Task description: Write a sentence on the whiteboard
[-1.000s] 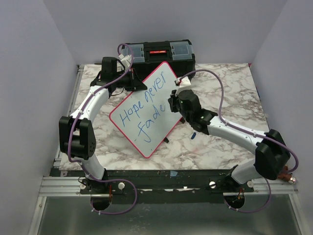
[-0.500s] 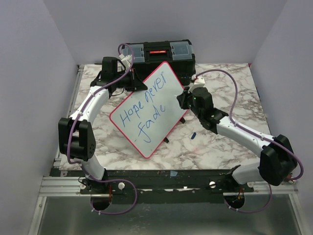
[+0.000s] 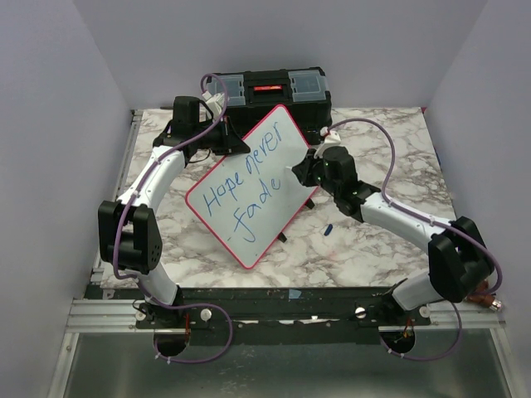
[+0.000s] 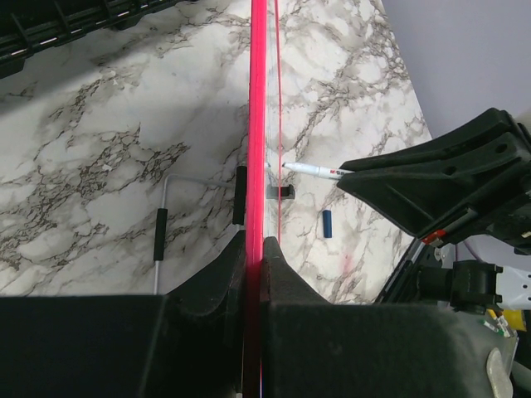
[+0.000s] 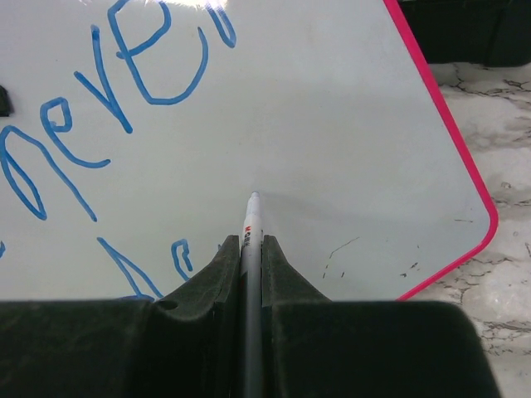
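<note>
Right wrist shows right claw (image 5: pixel 249 245) pinching marker (image 5: pixel 252 214), tip near whiteboard (image 5: pixel 332 124).

My left arm (image 3: pixel 158 178) goes up from its base, bends at the elbow and reaches far forward. At its end, the left gripper (image 4: pixel 255 249) is squeezed tight on the edge of the whiteboard (image 3: pixel 249 191). My right arm (image 3: pixel 398 217) is raised above the table and stretches in toward the middle, with its wrist turned to the left. The right gripper (image 5: pixel 251 245) is pinched on a marker (image 5: pixel 252 217), which sticks straight out between the two fingers.
</note>
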You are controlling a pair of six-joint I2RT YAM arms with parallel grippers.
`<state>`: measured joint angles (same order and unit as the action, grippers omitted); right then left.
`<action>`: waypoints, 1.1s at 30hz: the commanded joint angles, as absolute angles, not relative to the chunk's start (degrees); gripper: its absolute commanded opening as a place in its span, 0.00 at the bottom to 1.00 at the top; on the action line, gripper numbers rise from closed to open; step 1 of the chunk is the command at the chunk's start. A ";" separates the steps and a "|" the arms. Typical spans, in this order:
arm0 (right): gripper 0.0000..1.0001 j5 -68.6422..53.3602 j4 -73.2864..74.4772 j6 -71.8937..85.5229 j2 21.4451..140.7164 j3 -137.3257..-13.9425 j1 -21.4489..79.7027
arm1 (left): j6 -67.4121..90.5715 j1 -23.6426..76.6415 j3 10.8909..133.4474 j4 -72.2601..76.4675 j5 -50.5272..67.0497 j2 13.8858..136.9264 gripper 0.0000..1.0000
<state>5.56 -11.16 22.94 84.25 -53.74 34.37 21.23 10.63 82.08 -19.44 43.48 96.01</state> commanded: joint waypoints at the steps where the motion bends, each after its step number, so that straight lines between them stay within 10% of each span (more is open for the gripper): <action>1: 0.01 3.21 -13.46 23.95 85.72 -55.36 33.82 | 17.04 11.51 83.52 -20.44 40.47 94.44 0.00; 33: 0.01 -7.92 -12.28 23.26 87.50 -53.87 33.74 | 16.84 11.86 83.77 -20.75 40.25 94.48 0.00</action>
<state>-4.51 -13.50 23.53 86.50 -55.07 33.63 21.04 10.79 82.50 -20.45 42.85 96.01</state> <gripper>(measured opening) 0.128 0.067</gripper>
